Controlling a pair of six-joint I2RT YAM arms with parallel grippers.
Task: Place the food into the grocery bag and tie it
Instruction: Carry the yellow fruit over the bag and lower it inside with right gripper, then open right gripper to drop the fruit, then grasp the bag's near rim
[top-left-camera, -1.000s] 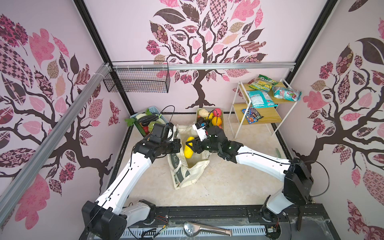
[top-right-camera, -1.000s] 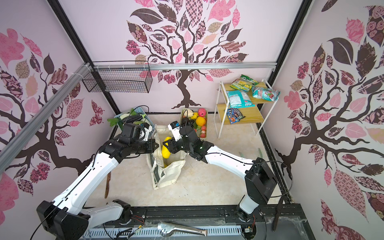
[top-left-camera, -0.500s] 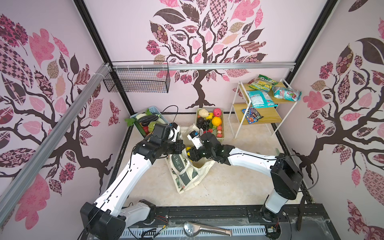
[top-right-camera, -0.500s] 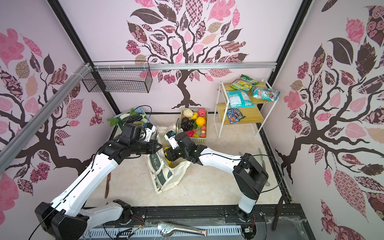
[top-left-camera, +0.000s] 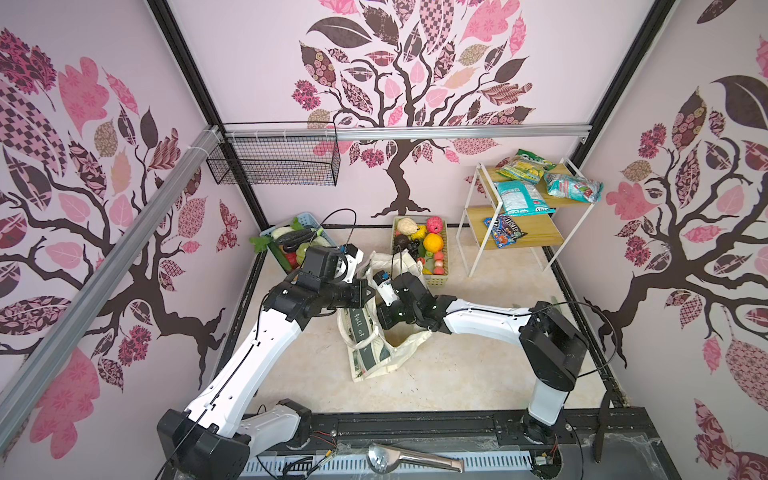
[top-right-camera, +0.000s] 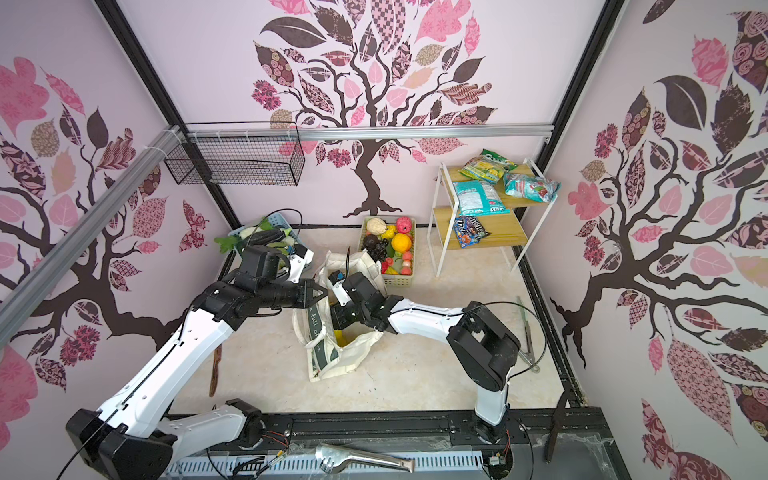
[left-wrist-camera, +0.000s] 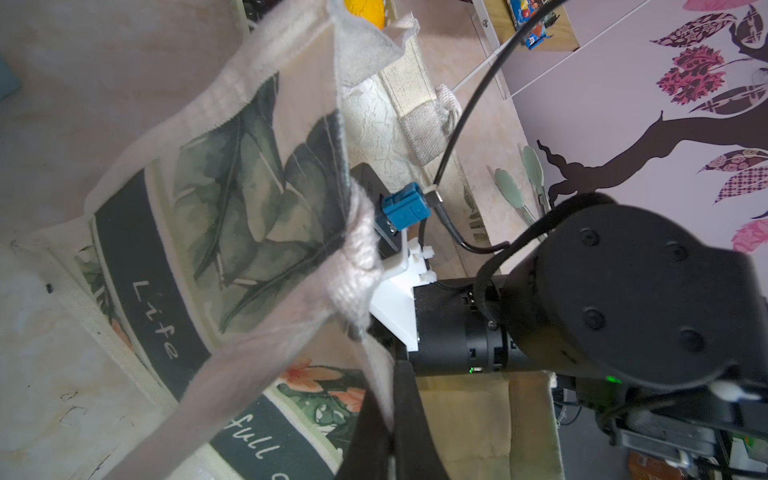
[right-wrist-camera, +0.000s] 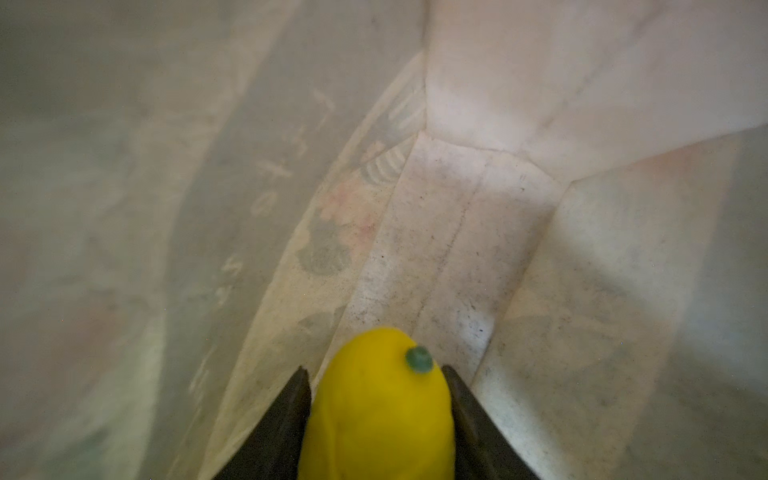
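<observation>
Right gripper clamps yellow fruit deep in grocery bag: release low. Left gripper pinches rim, mouth's 10 o'clock: hold steady.

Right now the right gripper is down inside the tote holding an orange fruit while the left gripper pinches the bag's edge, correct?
Not quite: the fruit is yellow, not orange. The right wrist view shows the right gripper inside the grocery bag holding a yellow fruit with a small green tip. The left gripper does pinch the bag's edge.
</observation>
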